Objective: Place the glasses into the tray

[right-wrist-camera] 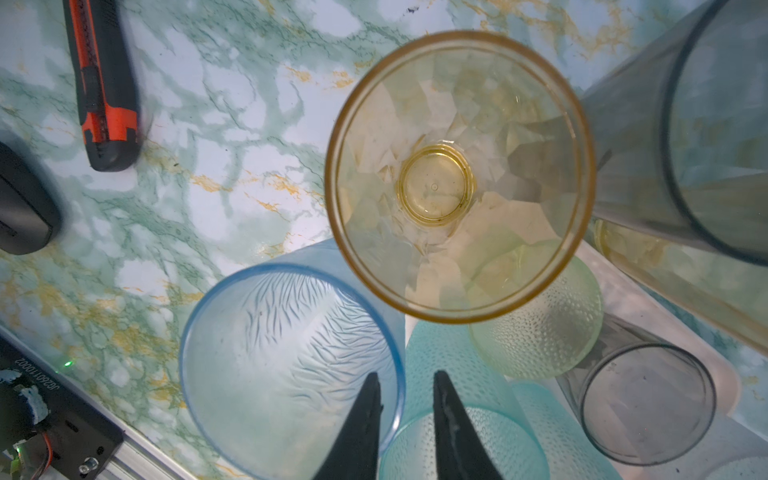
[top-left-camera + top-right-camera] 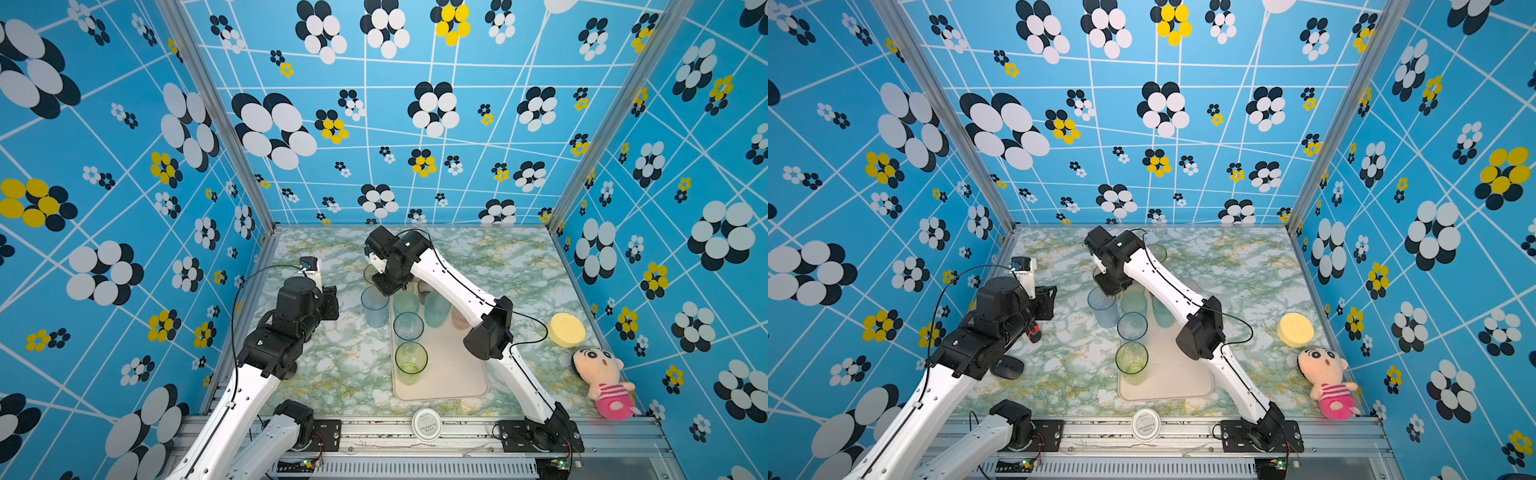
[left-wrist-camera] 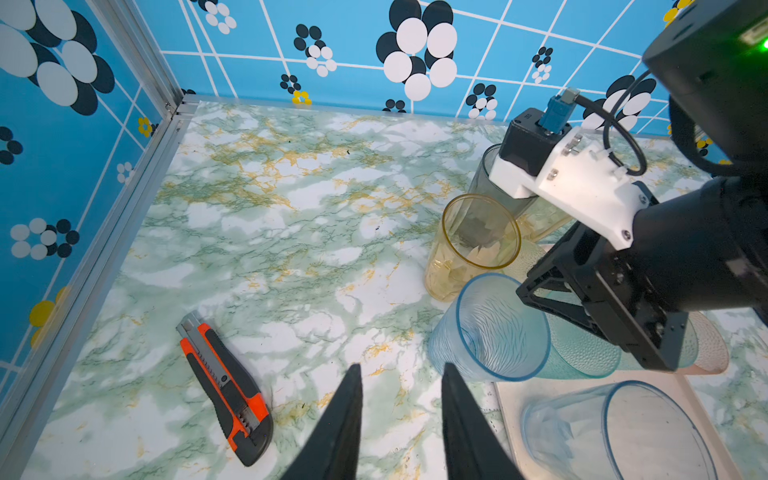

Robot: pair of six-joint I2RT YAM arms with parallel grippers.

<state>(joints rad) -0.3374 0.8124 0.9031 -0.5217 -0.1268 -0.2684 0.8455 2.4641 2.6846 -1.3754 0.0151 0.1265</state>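
The cream-pink tray [image 2: 453, 374] holds a green glass [image 2: 410, 359] near the front, then a clear bluish one [image 2: 408, 326]; teal [image 2: 436, 307] and pink [image 2: 460, 318] glasses stand behind. A blue tumbler [image 2: 374, 307] stands on the table at the tray's left edge. An amber one [image 1: 457, 174] and a tall smoky grey one [image 1: 706, 124] are beyond it. My right gripper [image 1: 407, 374] is open. One finger hangs inside the blue tumbler [image 1: 282, 365], the other over a teal glass [image 1: 457, 415], with the blue rim between them. My left gripper [image 3: 402, 368] is open over bare table, left of the blue tumbler [image 3: 494, 328].
An orange and black utility knife [image 3: 226, 386] and a black mouse [image 2: 1007, 368] lie on the table's left side. A yellow disc [image 2: 566, 330] and a plush doll [image 2: 602, 382] sit at the right. A round white lid [image 2: 427, 424] rests on the front rail.
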